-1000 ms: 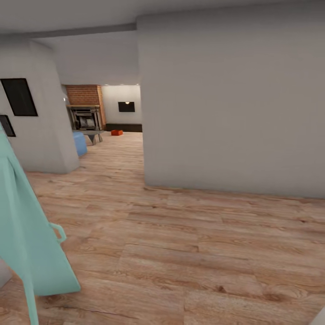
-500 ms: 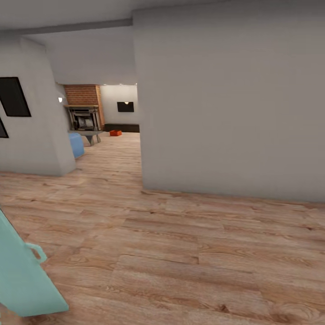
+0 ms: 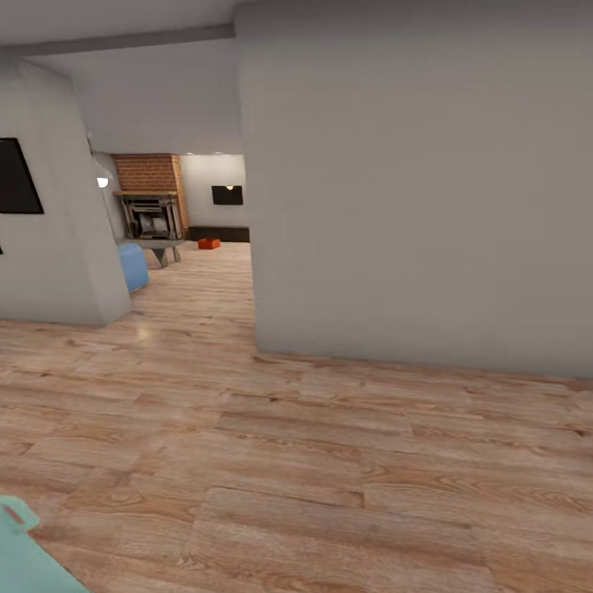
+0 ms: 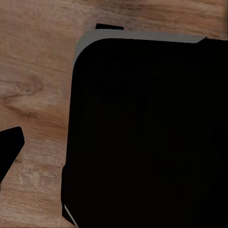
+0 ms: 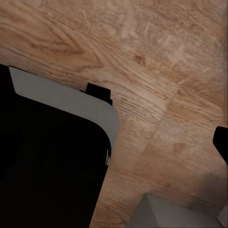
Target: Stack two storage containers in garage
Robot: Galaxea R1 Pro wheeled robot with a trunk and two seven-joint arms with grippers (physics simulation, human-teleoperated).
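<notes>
Item, far field: one storage container (image 3: 208, 243), red-orange, low, resting on the wood-plank floor (image 3: 272, 461) deep in the living room, beside the dark skirting of the far white wall. I see only one bin from here; the second I cannot locate. It lies straight ahead and well apart from both arms, slightly left of the head view's centre, so I judge the left arm marginally nearer, though at this range the difference hardly counts. Its long axis appears to run across my line of approach, but it is too small to be sure.

Item, left to right along the route:
- teal object (image 3: 25, 560), at the near lower left corner, identity unclear;
- grey wall corner (image 3: 74, 247) with a dark framed panel (image 3: 16, 177);
- blue sofa (image 3: 132, 265);
- brick chimney with fireplace (image 3: 152, 202);
- broad grey wall (image 3: 412, 189) closing off the right, leaving an open passage to the bin.

Item, arms: both wrist views look down on plank floor and the robot's dark base (image 4: 147, 133). Fingers: a dark tip shows at each view's edge, but I cannot tell whether they stand wide or narrow; nothing appears to be held.

Judgement: driving stage, nothing collected yet.
</notes>
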